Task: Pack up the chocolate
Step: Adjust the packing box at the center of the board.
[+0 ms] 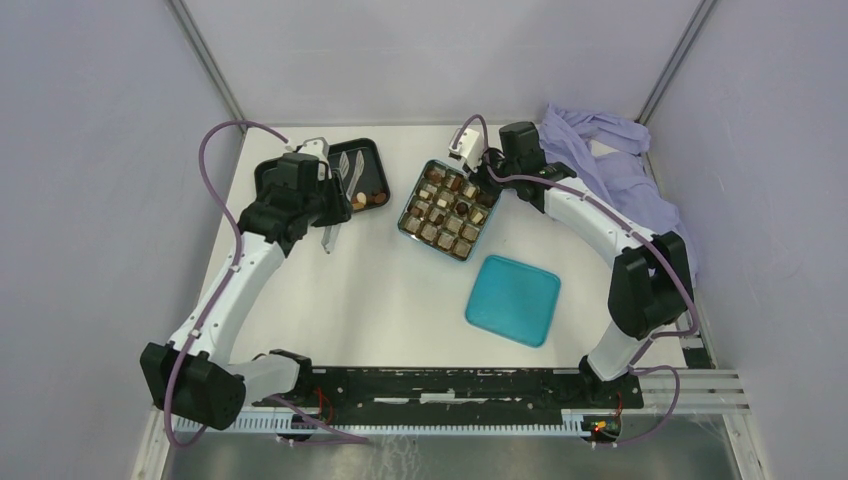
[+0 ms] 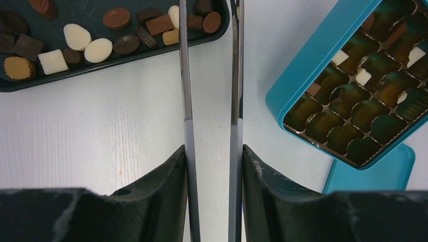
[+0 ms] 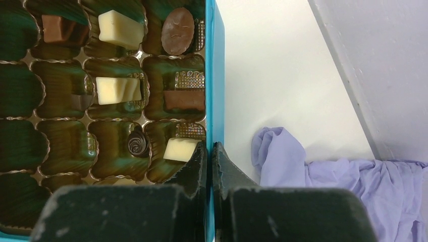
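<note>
White worktop (image 1: 400,300); teal box (image 3: 210,60) far centre, my right jaws pinched shut on its far-right wall; dark tray (image 2: 81,12) left of box; my left jaws narrow, gripping metal tongs (image 2: 187,101); chocolate (image 2: 98,50) in tray, some in box.

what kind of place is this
Probably a robot lab cell: a white table boxed in by plain walls, two arms bolted to a rail, chocolates staged in a teal box.
</note>
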